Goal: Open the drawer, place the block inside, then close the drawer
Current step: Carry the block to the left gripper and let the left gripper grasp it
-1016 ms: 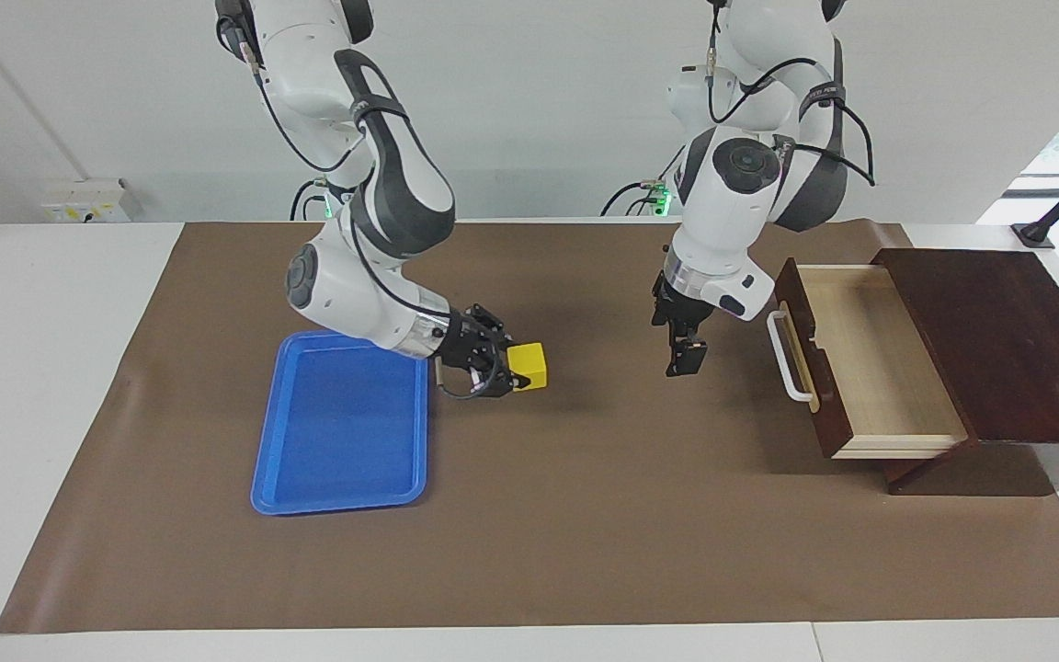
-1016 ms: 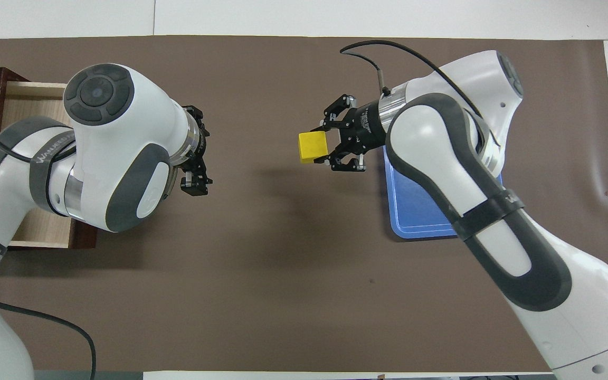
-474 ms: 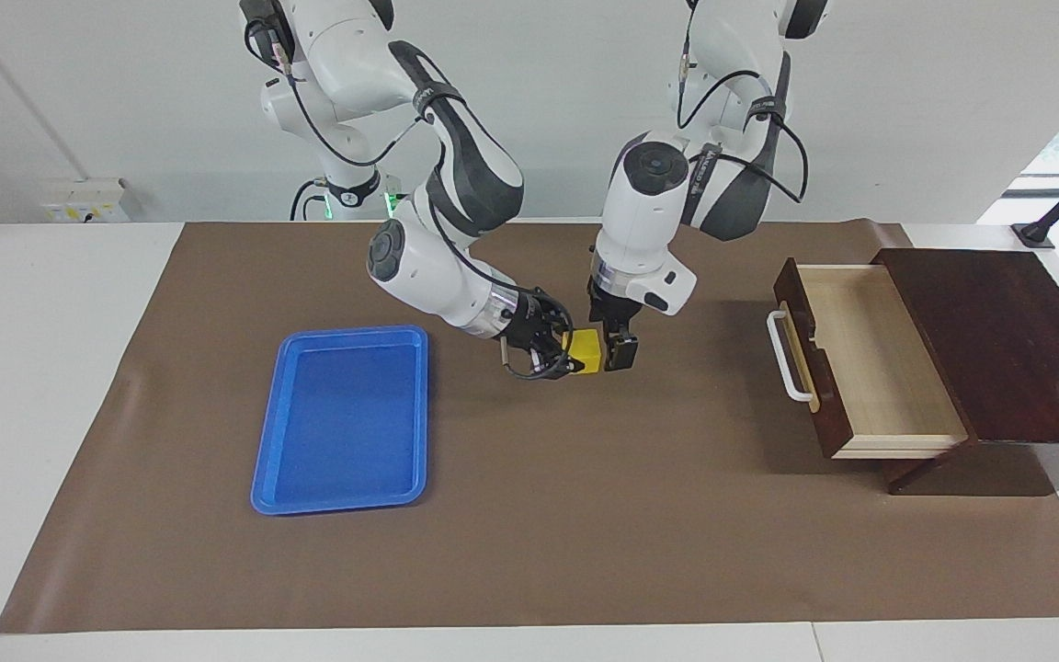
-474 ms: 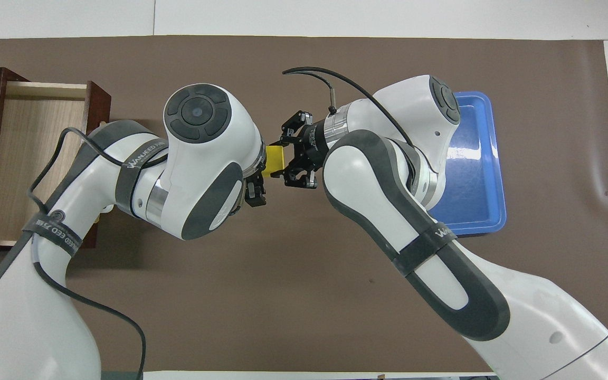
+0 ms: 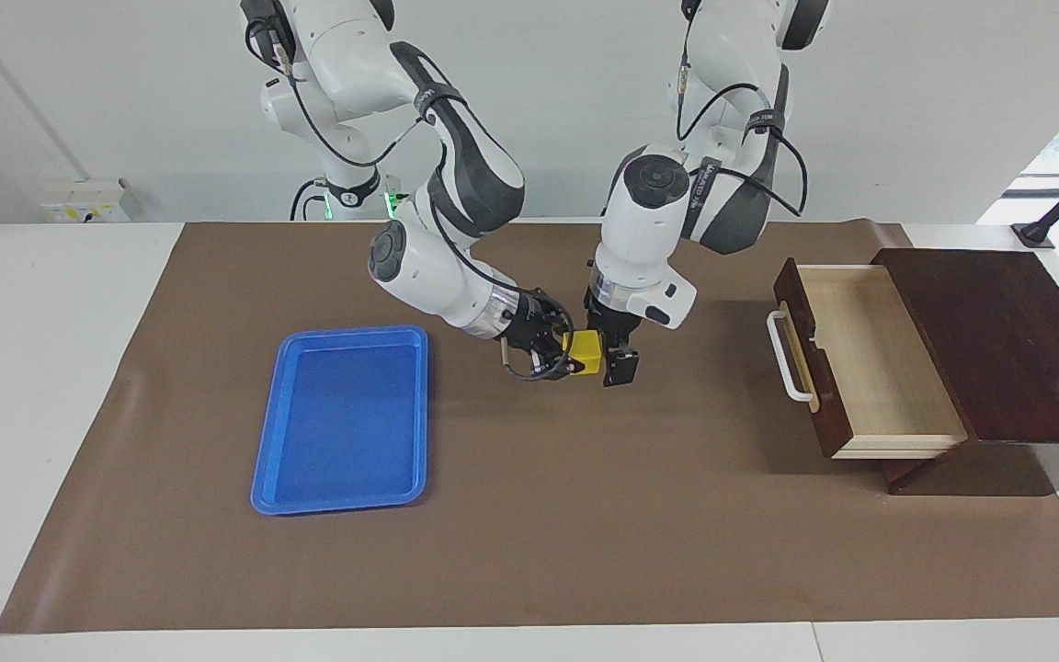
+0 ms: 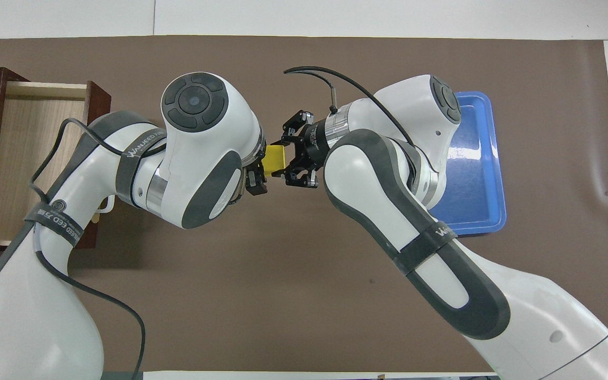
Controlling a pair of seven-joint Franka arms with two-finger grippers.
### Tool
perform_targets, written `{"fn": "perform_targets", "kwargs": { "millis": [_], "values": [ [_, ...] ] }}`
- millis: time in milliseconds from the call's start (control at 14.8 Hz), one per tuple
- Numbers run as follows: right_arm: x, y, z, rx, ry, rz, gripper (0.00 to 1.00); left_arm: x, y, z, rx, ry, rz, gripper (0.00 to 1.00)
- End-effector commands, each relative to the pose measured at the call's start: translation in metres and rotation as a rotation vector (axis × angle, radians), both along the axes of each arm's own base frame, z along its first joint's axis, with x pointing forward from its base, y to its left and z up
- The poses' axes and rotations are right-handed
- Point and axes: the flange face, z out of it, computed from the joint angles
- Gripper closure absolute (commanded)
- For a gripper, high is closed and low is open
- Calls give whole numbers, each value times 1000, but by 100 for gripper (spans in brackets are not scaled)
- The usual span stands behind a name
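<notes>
The block (image 5: 587, 347) is a small yellow cube held in the air over the middle of the brown mat. My right gripper (image 5: 570, 359) is shut on it from the blue tray's side. My left gripper (image 5: 611, 366) points down right beside the block, on the drawer's side, and at least touches it. The overhead view shows the block (image 6: 274, 160) between the right gripper (image 6: 284, 162) and the left gripper (image 6: 258, 178), which the left arm mostly hides. The drawer (image 5: 863, 360) stands pulled open and empty, with its white handle (image 5: 785, 355) toward the grippers.
An empty blue tray (image 5: 344, 418) lies on the mat toward the right arm's end. The dark wooden box (image 5: 998, 340) that holds the drawer stands at the left arm's end. The brown mat (image 5: 539, 515) covers the white table.
My right gripper carried the block from beside the tray to the mat's middle. My left gripper came from the drawer's front to meet it, then sank slightly beside the block.
</notes>
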Motion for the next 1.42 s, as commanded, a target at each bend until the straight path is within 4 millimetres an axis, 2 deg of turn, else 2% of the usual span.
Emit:
{"fn": "perform_targets", "kwargs": {
  "millis": [0, 135, 203, 339, 474, 542, 880, 948, 1016, 1219, 1286, 1354],
  "values": [
    [3, -2, 1, 21, 12, -23, 100, -2, -10, -2, 5, -15, -8, 0],
    [3, -2, 2, 22, 11, -23, 100, -4, -11, -3, 7, -10, -10, 1],
    [3, -3, 2, 22, 11, -24, 100, -4, -11, -4, 8, -9, -11, 12],
    [3, -3, 2, 22, 11, -24, 100, -6, -13, -4, 8, -8, -14, 49],
    [4, -4, 2, 22, 13, -26, 100, -6, -13, -4, 9, -8, -20, 93],
    [4, -4, 2, 22, 13, -26, 100, -6, -12, -5, 12, -6, -23, 100],
    [4, -4, 1, 22, 14, -26, 100, -6, -12, -4, 11, -8, -29, 100],
    [4, -4, 1, 22, 14, -26, 96, -6, -12, -4, 12, -9, -39, 100],
    [3, -3, 1, 22, 17, -26, 1, -6, -11, -4, 13, -7, -44, 100],
    [6, -8, 1, 21, 17, -31, 0, -5, -2, -1, 33, 19, -81, 100],
    [5, -7, 3, 21, 13, -29, 0, -5, 4, 7, 39, 23, -97, 100],
    [6, -7, 3, 21, 12, -30, 0, -1, 21, 16, 45, 31, -105, 100]
  ]
}}
